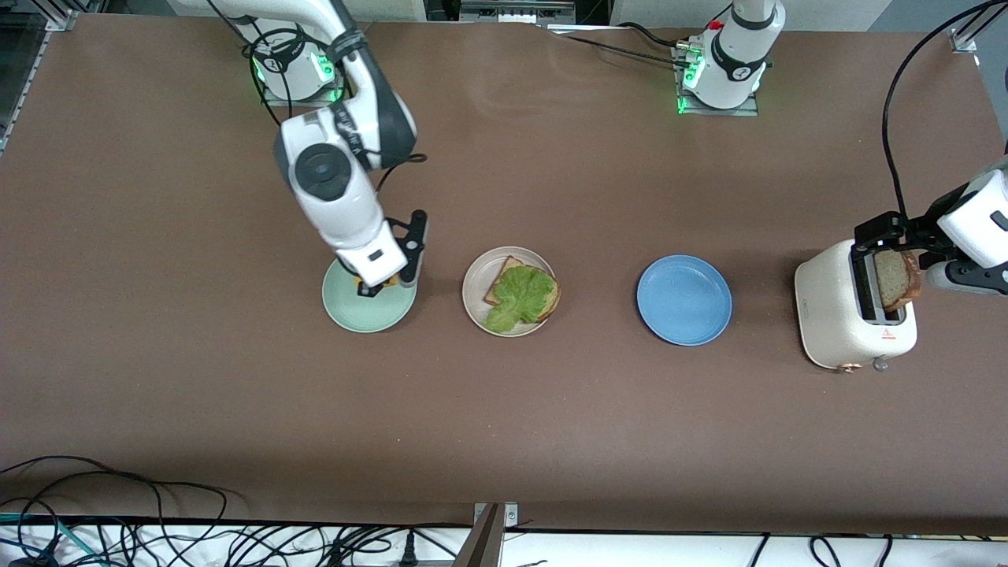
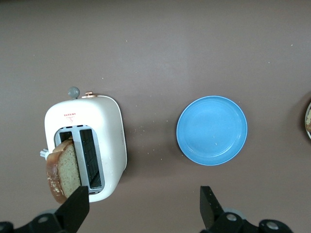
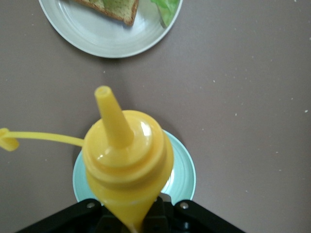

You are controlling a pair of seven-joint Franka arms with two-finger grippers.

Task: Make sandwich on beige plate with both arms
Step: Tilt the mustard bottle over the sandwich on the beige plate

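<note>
Look at your left gripper (image 2: 143, 206) first. Its fingers (image 2: 75, 206) are spread wide and hold nothing. The bread slice (image 2: 63, 170) sticks up out of one slot of the white toaster (image 2: 109, 141), and it sits right by one finger, just outside the open gap. The slice stands on its edge, and its flat faces run the long way along the slot. So the fingers need to slide sideways until the slice is between them. That is my guess for the next move.

Your right gripper (image 1: 386, 276) is over the green plate (image 1: 358, 311). Its fingers are shut tight on a yellow squeeze bottle (image 3: 126, 160). The bottle's pointy tip aims toward the beige plate (image 1: 476, 287), and its little cap hangs off on a strap.

The sandwich is half made. On the beige plate you have one bread slice with a green lettuce leaf (image 1: 521, 298) on top. That plate is between the green plate and the blue plate (image 1: 683, 300). The left arm is the one next to the toaster, so it is the nearer arm for the top slice.

The toaster has a small red mark and tiny red writing. It is too small to read.
</note>
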